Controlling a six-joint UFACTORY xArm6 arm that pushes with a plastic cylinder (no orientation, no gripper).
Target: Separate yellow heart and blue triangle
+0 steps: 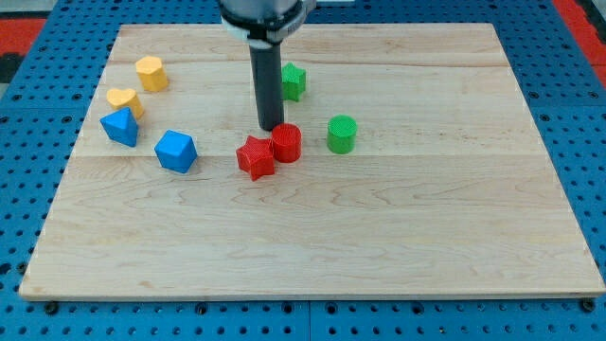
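Note:
The yellow heart (123,99) lies near the board's left edge. The blue triangle (120,126) sits just below it, touching it. My tip (271,129) is near the board's middle, well to the right of both. It stands just above the red cylinder (286,143) and the red star (256,157).
A yellow hexagon (151,73) lies above and right of the heart. A blue cube-like block (176,151) lies right of the triangle. A green block (293,81) sits partly behind the rod. A green cylinder (342,134) lies right of the red cylinder. The wooden board (379,237) rests on a blue pegboard.

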